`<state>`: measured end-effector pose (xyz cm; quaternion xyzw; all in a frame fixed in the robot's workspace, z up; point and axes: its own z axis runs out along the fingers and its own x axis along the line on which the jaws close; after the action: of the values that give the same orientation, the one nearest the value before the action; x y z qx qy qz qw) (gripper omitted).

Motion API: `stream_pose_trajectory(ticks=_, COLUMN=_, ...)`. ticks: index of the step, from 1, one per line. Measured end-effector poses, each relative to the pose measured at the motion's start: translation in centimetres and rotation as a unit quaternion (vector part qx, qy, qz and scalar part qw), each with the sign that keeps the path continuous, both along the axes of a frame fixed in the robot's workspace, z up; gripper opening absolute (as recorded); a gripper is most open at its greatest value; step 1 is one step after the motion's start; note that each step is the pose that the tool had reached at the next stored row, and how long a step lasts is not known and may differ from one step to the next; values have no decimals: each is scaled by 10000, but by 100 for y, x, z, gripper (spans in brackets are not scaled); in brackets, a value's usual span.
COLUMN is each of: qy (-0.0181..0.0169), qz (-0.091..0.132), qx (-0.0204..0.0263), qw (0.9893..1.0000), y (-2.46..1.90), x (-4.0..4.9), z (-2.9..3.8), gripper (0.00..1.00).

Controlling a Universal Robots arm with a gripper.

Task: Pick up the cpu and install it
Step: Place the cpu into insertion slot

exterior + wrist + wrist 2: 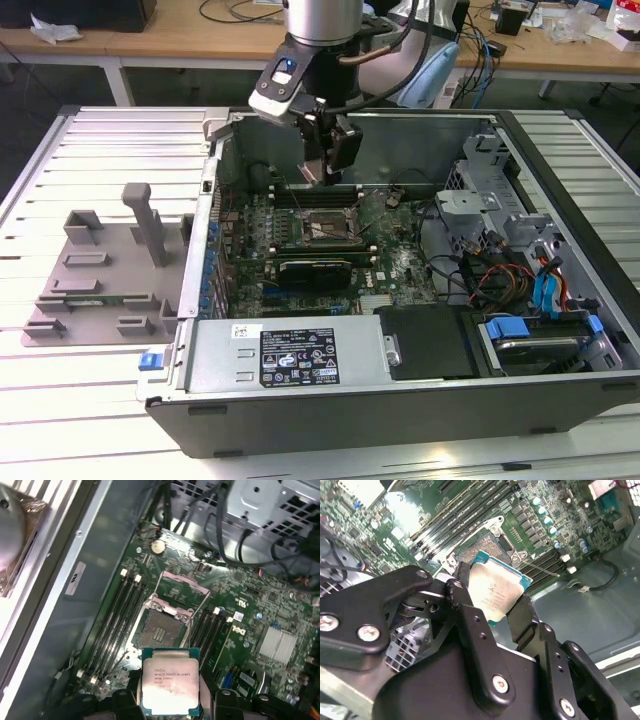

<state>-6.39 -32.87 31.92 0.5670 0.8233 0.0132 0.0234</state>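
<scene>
The cpu (170, 682) is a flat square chip with a pale silver top and a thin blue-green rim. My gripper (171, 696) is shut on it, one black finger on each side edge. In the second wrist view the cpu (495, 592) sits between the two fingers (462, 605), tilted over the board. The black socket (162, 630) lies open just beyond the chip, its metal frame (182, 587) lifted. In the exterior view my gripper (318, 175) hangs inside the open computer case, a little above and behind the socket (322, 228).
Memory slots (117, 615) flank the socket on both sides. The case wall (205, 250) rises at the exterior view's left, with a grey fixture tray (100, 270) beyond it. A power supply (300, 355) lies at the front; the drive cage (500, 200) and cables (500, 280) are at the right.
</scene>
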Motion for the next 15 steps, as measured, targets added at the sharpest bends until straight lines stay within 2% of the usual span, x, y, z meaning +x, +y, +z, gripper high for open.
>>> stream_pose_trajectory(ticks=1, qy=0, qz=-99, qx=0, qw=10000, y=0, x=0, z=-1, gripper=55)
stream_pose_trajectory(ticks=3, qy=0, qz=-415, qx=0, qw=9991, y=0, x=0, z=-4, gripper=55)
stream_pose_trajectory(ticks=4, qy=0, qz=-500, qx=0, qw=9987, y=0, x=0, z=-5, gripper=55)
stream_pose_trajectory(ticks=7, qy=0, qz=-826, qx=0, qw=9966, y=0, x=0, z=-8, gripper=55)
stream_pose_trajectory(ticks=8, qy=0, qz=-972, qx=0, qw=9953, y=0, x=0, z=-10, gripper=55)
stream_pose_trajectory(ticks=9, qy=0, qz=-1169, qx=0, qw=9931, y=0, x=0, z=-12, gripper=55)
stream_pose_trajectory(ticks=10, qy=0, qz=-1373, qx=0, qw=9905, y=0, x=0, z=-15, gripper=55)
stream_pose_trajectory(ticks=11, qy=0, qz=-1648, qx=-1, qw=9863, y=0, x=0, z=-19, gripper=55)
stream_pose_trajectory(ticks=12, qy=-1, qz=-1648, qx=-1, qw=9863, y=0, x=0, z=-22, gripper=55)
stream_pose_trajectory(ticks=14, qy=-44, qz=-1648, qx=7, qw=9863, y=0, x=0, z=-65, gripper=55)
stream_pose_trajectory(ticks=15, qy=-49, qz=-1647, qx=8, qw=9863, y=0, x=0, z=-77, gripper=55)
